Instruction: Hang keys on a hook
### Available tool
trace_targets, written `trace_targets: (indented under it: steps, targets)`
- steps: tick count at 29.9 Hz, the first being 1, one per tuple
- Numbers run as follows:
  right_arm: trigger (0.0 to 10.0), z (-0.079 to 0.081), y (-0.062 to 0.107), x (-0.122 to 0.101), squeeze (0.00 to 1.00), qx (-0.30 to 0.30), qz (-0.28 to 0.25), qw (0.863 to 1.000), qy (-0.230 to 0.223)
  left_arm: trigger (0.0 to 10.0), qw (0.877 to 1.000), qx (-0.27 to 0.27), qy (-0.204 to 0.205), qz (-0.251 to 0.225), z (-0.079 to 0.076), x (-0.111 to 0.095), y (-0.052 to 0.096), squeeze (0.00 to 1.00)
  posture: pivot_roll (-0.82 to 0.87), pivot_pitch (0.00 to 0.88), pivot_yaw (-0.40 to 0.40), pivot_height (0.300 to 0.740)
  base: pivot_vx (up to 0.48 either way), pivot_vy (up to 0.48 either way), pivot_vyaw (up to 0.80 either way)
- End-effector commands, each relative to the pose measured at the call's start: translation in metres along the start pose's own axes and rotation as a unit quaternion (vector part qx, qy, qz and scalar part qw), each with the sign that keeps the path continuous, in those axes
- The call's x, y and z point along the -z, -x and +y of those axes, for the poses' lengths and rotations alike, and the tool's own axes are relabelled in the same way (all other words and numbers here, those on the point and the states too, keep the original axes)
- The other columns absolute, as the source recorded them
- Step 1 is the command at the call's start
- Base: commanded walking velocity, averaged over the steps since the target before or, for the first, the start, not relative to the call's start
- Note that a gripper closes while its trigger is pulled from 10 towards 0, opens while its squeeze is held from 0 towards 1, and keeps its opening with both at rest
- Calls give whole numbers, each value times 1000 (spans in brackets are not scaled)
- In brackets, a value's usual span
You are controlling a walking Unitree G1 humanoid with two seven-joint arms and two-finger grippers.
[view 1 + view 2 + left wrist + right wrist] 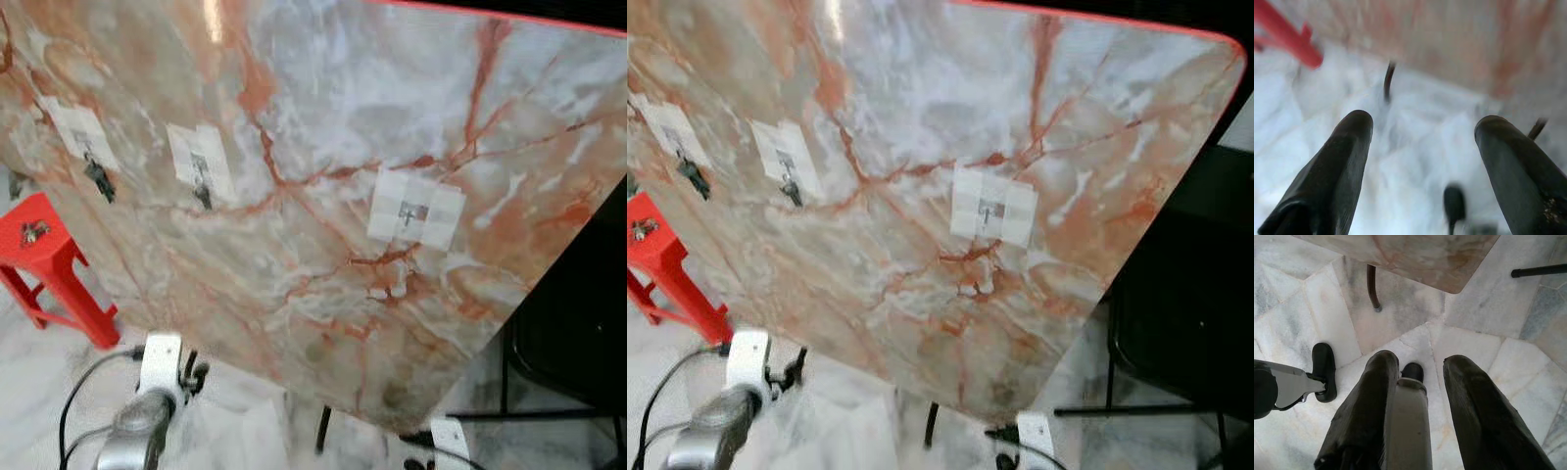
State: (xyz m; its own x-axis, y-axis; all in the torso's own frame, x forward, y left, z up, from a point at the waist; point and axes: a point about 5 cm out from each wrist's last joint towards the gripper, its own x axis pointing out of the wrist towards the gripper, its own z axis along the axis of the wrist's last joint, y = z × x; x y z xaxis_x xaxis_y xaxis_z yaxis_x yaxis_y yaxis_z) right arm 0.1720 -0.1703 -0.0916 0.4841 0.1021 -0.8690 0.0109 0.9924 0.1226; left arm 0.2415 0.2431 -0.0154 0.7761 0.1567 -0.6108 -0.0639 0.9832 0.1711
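A marbled tabletop (323, 157) set on edge spans the frame, with three taped hooks. The upper-left hook (95, 168) and the one beside it (201, 181) carry something dark, possibly keys; the centre-right hook (412, 212) looks bare. Keys (34, 232) lie on the red stool (44, 259) at left. Both arms hang low; left gripper (1420, 161) jaws gape, holding nothing; right gripper (1420, 382) jaws likewise parted.
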Motion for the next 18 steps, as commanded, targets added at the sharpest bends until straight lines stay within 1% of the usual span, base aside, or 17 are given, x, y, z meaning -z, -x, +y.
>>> trace_targets:
  steps: [1, 2, 3, 4, 6, 7, 8, 11, 12, 13, 18]
  targets:
    - [10000, -1, 1, 5, 0, 4, 6, 1000, -2, 10000, 999, -4, -1, 33, -2, 25, 2, 0, 74, 32, -45, 723, 0, 0, 0]
    - [10000, -1, 1, 5, 0, 4, 6, 1000, -2, 10000, 999, -4, -1, 33, -2, 25, 2, 0, 74, 32, -45, 723, 0, 0, 0]
    - [10000, -2, 1, 5, 0, 5, 7, 1000, -1, 10000, 998, -10, 6, 56, -4, 41, 4, 0, 79, 29, -45, 723, 0, 0, 0]
    - [10000, -2, 1, 5, 0, 5, 7, 1000, -1, 10000, 998, -10, 6, 56, -4, 41, 4, 0, 79, 29, -45, 723, 0, 0, 0]
    - [10000, -2, 1, 6, 0, 6, 8, 1000, -1, 10000, 996, -19, -9, 84, -5, 58, 8, 0, 77, 20, -43, 723, 0, 0, 0]
    - [10000, -2, 1, 6, 0, 7, 8, 1000, 0, 10000, 994, -25, -9, 101, -6, 70, 11, 0, 75, 15, -42, 723, 0, 0, 0]
    - [10000, -2, 1, 7, 0, 7, 8, 1000, 0, 10000, 993, -25, -2, 111, -7, 77, 13, 0, 73, 14, -42, 723, 0, 0, 0]
    - [10000, -2, 1, 7, 0, 8, 7, 1000, -3, 10000, 990, -20, -1, 142, -11, 99, 22, 0, 70, 9, -39, 723, 0, 0, 0]
    - [10000, -2, 1, 7, 0, 8, 7, 1000, -3, 10000, 990, -20, -1, 142, -11, 99, 22, 0, 70, 9, -39, 723, 0, 0, 0]
    - [10000, -2, 1, 7, 0, 9, 8, 1000, -3, 10000, 988, -22, 7, 150, -13, 105, 24, 0, 72, 8, -40, 723, 0, 0, 0]
    - [10000, -1, 1, 8, 0, 9, 7, 1000, -6, 10000, 985, -25, 11, 168, -13, 115, 29, 0, 70, 2, -37, 723, 0, 0, 0]
